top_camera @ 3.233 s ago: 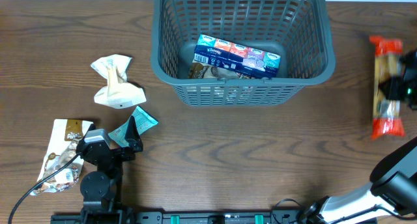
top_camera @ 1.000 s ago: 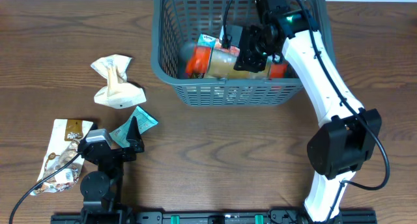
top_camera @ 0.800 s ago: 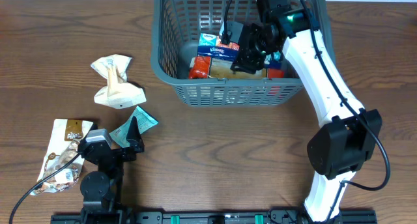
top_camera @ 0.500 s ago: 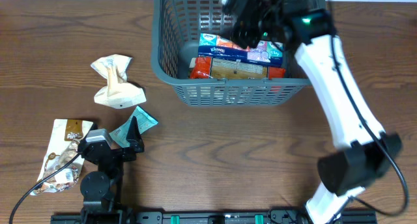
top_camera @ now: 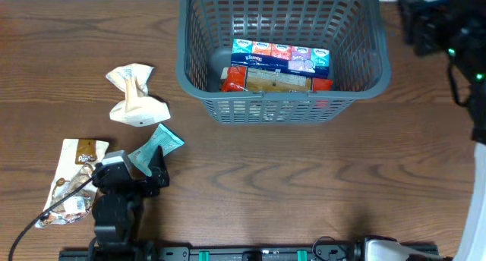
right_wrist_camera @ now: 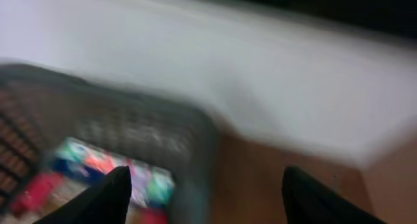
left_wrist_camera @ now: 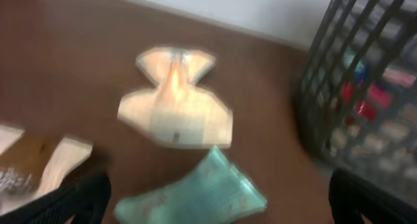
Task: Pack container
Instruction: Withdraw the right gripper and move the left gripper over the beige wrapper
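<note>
The dark grey container (top_camera: 364,83) stands at the back middle of the table, holding a blue tissue pack (top_camera: 281,58) and a red-and-tan snack pack (top_camera: 275,80). My right gripper (top_camera: 414,26) hovers blurred beyond the container's right rim; in the right wrist view it (right_wrist_camera: 208,201) is open with nothing between its fingers (right_wrist_camera: 104,198), and the container (right_wrist_camera: 150,136) lies below on the left. My left gripper (top_camera: 154,172) is open and low at the front left. A teal pack (left_wrist_camera: 195,195) lies on the table beyond its fingers (left_wrist_camera: 75,201), untouched.
A cream crumpled pack (top_camera: 135,98) lies left of the container, also in the left wrist view as a cream pack (left_wrist_camera: 174,103). A white-and-brown snack bag (top_camera: 72,177) sits at the front left beside the left arm. The teal pack (top_camera: 161,143) rests just ahead of the left gripper.
The right gripper let go of the red-and-tan pack in the container, rose and swung out to the right. The left arm shifted slightly toward the teal pack.
</note>
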### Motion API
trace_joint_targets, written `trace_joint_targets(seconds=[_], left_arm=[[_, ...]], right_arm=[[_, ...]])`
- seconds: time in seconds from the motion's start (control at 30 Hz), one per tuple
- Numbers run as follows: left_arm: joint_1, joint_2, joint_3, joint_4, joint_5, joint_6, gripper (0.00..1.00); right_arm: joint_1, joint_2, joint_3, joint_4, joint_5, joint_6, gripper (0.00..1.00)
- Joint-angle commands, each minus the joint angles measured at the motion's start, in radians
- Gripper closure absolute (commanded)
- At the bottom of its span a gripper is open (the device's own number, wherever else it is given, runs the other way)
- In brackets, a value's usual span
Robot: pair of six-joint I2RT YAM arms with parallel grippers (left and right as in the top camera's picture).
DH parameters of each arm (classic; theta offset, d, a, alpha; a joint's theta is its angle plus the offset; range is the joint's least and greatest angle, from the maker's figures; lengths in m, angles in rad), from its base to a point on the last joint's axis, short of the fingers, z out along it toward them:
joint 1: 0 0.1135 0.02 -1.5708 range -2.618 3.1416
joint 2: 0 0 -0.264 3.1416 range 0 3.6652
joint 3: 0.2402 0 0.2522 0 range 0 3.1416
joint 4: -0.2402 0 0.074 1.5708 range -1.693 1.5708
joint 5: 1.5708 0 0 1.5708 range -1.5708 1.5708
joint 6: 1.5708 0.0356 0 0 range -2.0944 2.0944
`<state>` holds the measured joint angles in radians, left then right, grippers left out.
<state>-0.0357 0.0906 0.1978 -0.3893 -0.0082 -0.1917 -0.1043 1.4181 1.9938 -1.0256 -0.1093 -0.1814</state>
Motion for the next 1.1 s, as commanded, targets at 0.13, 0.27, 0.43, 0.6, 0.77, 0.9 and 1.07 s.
trace_joint_targets(seconds=[0.13,0.27,0.43,0.6,0.77,0.9,1.07], left_arm=[[-0.004,0.361,0.456,-0.203,0.027,-0.013,0.01],[-0.004,0.601,0.733,-0.408,0.027,0.017,0.01],[-0.004,0.845,1.022,-0.639,0.026,0.119,0.01],[-0.004,1.014,1.172,-0.785,0.026,0.198,0.01],[0.005,1.219,1.317,-0.881,0.027,0.145,0.01],[0.04,1.387,1.444,-0.885,0.027,0.138,0.01],[0.122,1.562,1.563,-0.888,0.027,0.138,0.01]], right_arm=[[-0.215,0.076,-0.1,-0.127,0.039,0.125,0.32],[-0.264,0.099,-0.23,-0.107,0.025,0.121,0.28],[-0.27,0.119,-0.449,0.017,-0.013,0.122,0.26],[-0.269,0.121,-0.701,0.198,-0.048,0.148,0.25],[-0.268,0.121,-0.833,0.295,-0.056,0.139,0.25],[-0.268,0.121,-0.84,0.323,-0.062,0.139,0.24],[-0.268,0.121,-0.84,0.337,-0.083,0.126,0.25]])
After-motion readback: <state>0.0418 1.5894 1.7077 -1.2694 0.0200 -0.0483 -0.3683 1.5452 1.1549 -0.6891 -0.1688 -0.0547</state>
